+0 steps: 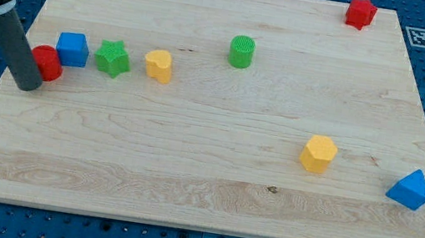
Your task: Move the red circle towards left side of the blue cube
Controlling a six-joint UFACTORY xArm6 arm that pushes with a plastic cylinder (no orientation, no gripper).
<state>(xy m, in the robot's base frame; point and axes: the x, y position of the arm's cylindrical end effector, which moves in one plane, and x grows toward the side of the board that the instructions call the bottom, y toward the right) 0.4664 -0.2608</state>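
Red circular block [49,62] sitting just left of blue cube [73,49] on wooden board [201,193].
My tip [28,85] is touching the red block's left side; no fingers are showing to judge.

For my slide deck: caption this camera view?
My tip presses the red circle against the blue cube from its left.

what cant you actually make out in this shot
- Red circle: its left part is hidden behind the rod in the camera view, so contact with my tip cannot be confirmed.
- Gap between red circle and blue cube: too small to tell whether they touch.
- The arm: cut off by the view's top-left edge.
- Red block at the view's top right: shape too small to be sure.
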